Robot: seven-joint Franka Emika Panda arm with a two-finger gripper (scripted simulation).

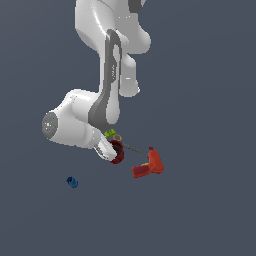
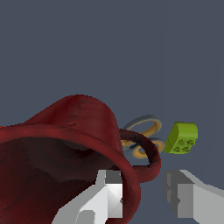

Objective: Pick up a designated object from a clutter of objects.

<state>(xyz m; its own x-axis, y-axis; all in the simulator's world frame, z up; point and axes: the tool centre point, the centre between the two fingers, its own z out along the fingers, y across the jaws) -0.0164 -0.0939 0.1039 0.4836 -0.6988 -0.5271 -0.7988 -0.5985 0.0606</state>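
Straddling the rim wall of the dark red mug (image 2: 65, 144) beside its handle, the spread pincer (image 2: 144, 192) is taking a rigid, probably slippery cup lying amid the tabletop clutter.

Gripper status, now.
Gripper: open, not holding anything yet. One finger sits inside the dark red mug, the other outside its rim by the handle, with a gap visible between the outer finger and the mug wall.
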